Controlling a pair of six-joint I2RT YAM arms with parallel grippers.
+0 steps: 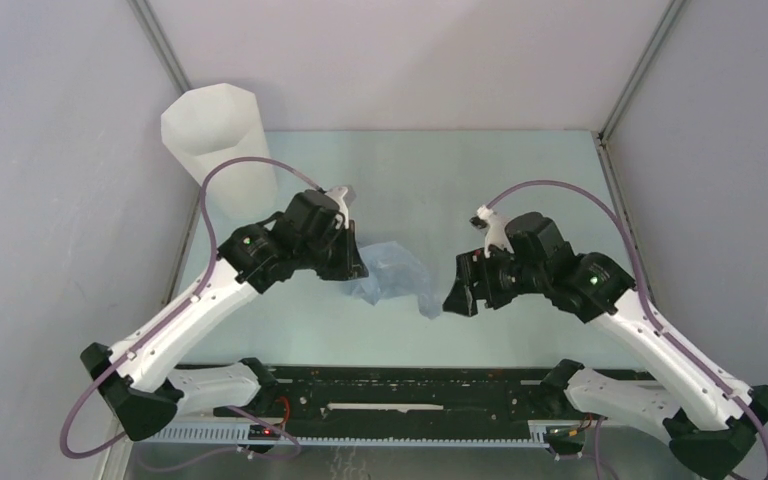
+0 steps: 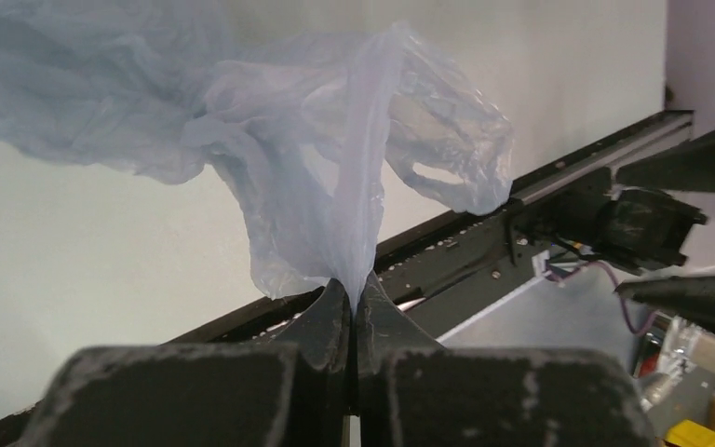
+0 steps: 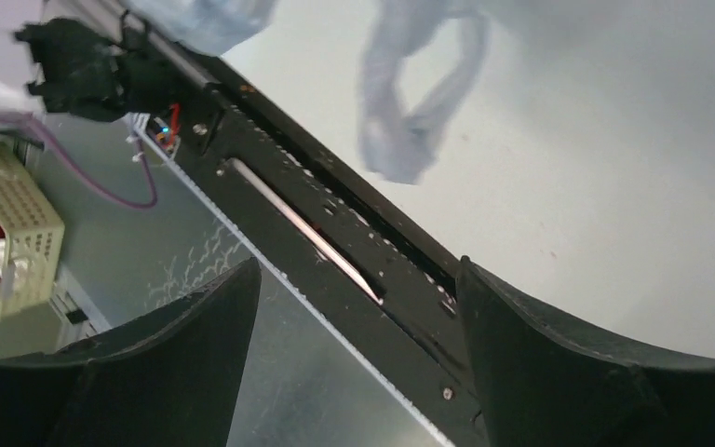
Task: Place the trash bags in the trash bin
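Observation:
The pale blue-grey trash bag (image 1: 392, 278) hangs crumpled above the middle of the table. My left gripper (image 1: 352, 262) is shut on a fold of the trash bag (image 2: 335, 177) and holds it up off the table. One loop handle hangs down in the right wrist view (image 3: 410, 112). My right gripper (image 1: 457, 296) is open and empty, just right of the bag, not touching it. The white faceted trash bin (image 1: 220, 150) stands upright at the far left corner, behind my left arm.
A black rail (image 1: 410, 385) runs along the table's near edge between the arm bases. Grey walls close the left, right and back sides. Purple cables loop over both arms.

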